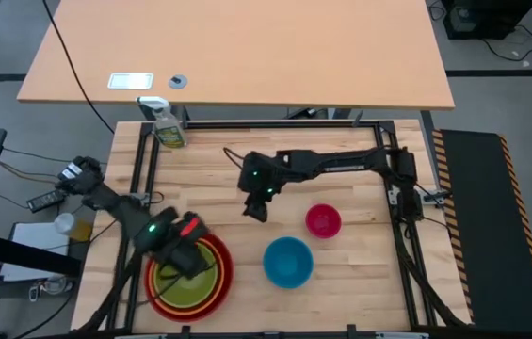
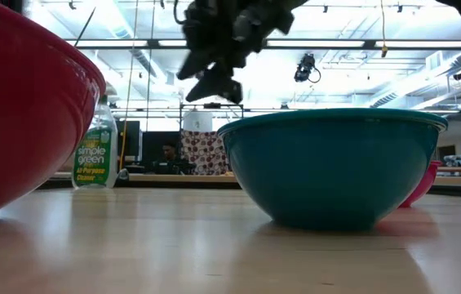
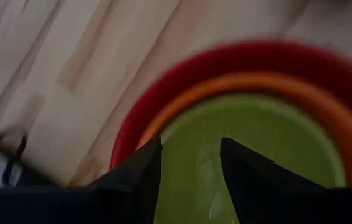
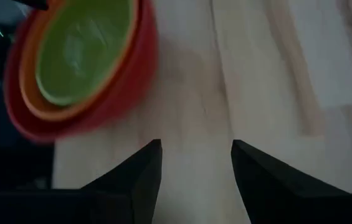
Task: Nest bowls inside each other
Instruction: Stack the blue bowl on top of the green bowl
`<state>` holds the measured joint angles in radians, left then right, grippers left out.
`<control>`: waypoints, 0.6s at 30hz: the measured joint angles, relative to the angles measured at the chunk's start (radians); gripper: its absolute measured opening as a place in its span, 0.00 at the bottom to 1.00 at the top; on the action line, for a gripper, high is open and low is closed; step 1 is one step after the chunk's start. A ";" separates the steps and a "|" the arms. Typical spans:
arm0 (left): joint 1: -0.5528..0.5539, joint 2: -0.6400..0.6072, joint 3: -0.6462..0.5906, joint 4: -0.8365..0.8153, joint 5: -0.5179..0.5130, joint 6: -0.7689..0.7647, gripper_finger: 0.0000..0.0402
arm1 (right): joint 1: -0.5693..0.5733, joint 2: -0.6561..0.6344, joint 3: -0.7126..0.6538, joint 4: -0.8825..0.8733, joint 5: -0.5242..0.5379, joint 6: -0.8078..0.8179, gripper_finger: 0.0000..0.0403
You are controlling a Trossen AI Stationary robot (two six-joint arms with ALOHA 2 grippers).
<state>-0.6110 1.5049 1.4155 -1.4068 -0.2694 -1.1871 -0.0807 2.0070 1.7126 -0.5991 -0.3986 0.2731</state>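
At the table's near edge the red bowl holds the orange bowl and, inside that, the lime green bowl, all smooth round plastic with glossy rims. The left gripper hangs over this stack, fingers parted and empty above the green interior. Beside the stack, apart from it, sits the blue bowl; in the low view its broad teal wall hides most of the magenta-pink bowl just behind. The right gripper hovers over bare pale wood planks farther back, open, holding nothing. A spray bottle stands upright at the far left corner.
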 joint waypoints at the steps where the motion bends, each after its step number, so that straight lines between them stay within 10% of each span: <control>1: 0.039 0.001 0.000 0.029 0.001 0.050 0.41 | -0.005 -0.009 0.000 -0.035 0.005 -0.023 0.50; 8: 0.248 0.001 0.000 0.286 0.082 0.297 0.41 | 0.003 -0.112 -0.055 -0.184 0.086 -0.116 0.50; 18: 0.342 0.040 -0.002 0.493 0.205 0.481 0.41 | 0.064 -0.535 -0.566 0.074 0.258 0.088 0.50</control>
<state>-0.2693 1.5448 1.4140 -0.9138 -0.0639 -0.7065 -0.0165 1.4722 1.1468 -0.5248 -0.1403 0.3616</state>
